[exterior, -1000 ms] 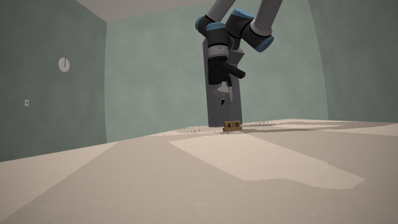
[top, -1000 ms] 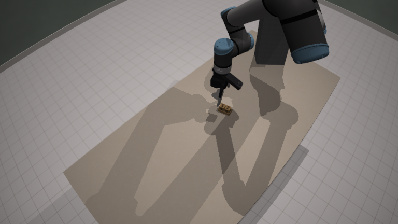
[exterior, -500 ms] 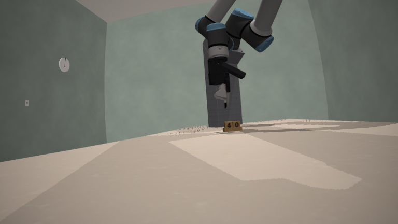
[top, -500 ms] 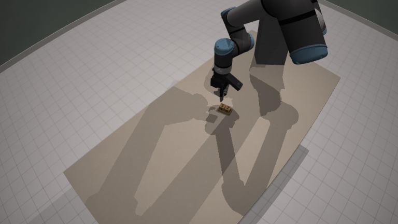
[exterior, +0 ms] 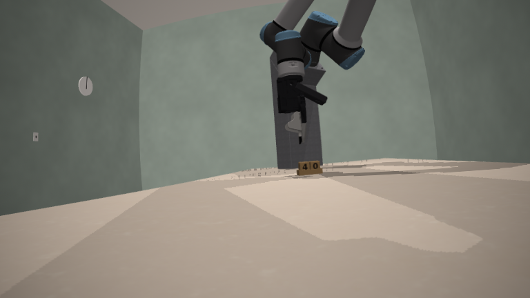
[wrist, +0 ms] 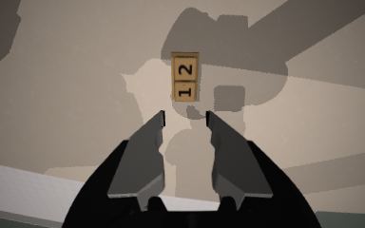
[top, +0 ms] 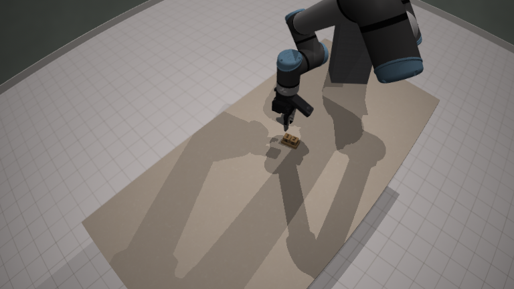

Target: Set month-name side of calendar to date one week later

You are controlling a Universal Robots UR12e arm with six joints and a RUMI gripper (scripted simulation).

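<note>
A small wooden tray (top: 288, 146) (exterior: 303, 173) (wrist: 185, 54) holds two wooden cubes side by side. The left cube (top: 286, 136) (exterior: 304, 167) (wrist: 184, 92) has a 1 on top and a 4 on its side facing the exterior camera. The right cube (top: 294, 138) (exterior: 315, 166) (wrist: 185, 69) has a 2 on top and a 0 on that side. Both digits there look upright. The month's name is not legible. My gripper (top: 288, 126) (exterior: 301, 140) (wrist: 185, 111) is partly open and empty, pointing down above the tray. The cubes line up lengthwise between its jaws' directions in the wrist view.
The tray stands on a beige table top (top: 219, 187) (exterior: 234, 255). The robot's pedestal (top: 350, 55) (exterior: 283, 134) rises behind it. Arm shadows fall across the table and around the tray.
</note>
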